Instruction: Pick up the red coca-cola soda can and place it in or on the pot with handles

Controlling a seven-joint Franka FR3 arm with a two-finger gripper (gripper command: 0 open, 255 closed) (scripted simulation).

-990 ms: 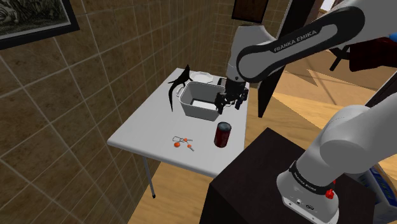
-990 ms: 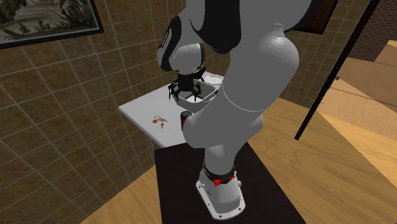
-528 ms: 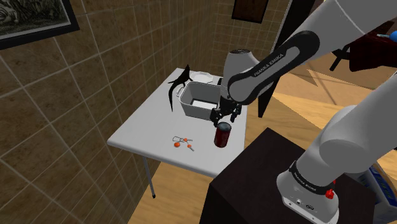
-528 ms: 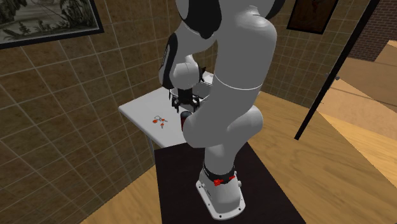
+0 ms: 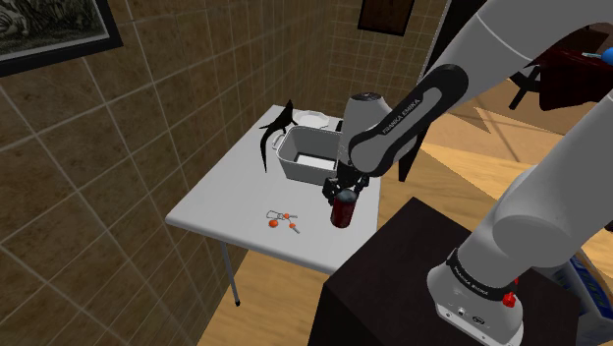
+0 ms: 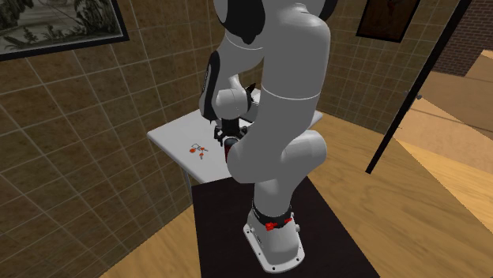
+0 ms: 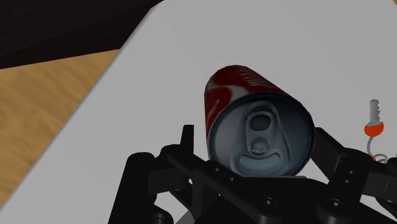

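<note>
The can [image 5: 343, 210] is seen upright on the table [image 5: 226, 201], near the edge that faces the stand [image 5: 393, 265]. It is drawn dark red, and its grey top and pull tab are shown in the wrist view. The gripper [image 5: 342, 191] is held directly over the can, pointed down, with its fingers [image 7: 187, 136] lowered to either side of the can's top. The fingers are spread apart. A gap is seen between one finger and the can's rim. The other finger is just beside the rim, and whether it touches cannot be told. The can is not clasped and is borne by the table.

The pot [image 5: 306, 157], pale and rectangular, is set farther from the stand, beyond the can, near it but apart. A black object [image 5: 274, 134] is placed at the pot's left in the shoulder view, and a white plate [image 5: 314, 120] is seen behind the pot. Keys [image 5: 281, 218] with red tags are laid on the table at the shoulder view's left of the can, apart from it. In the second exterior view the can is partly hidden by the arm.
</note>
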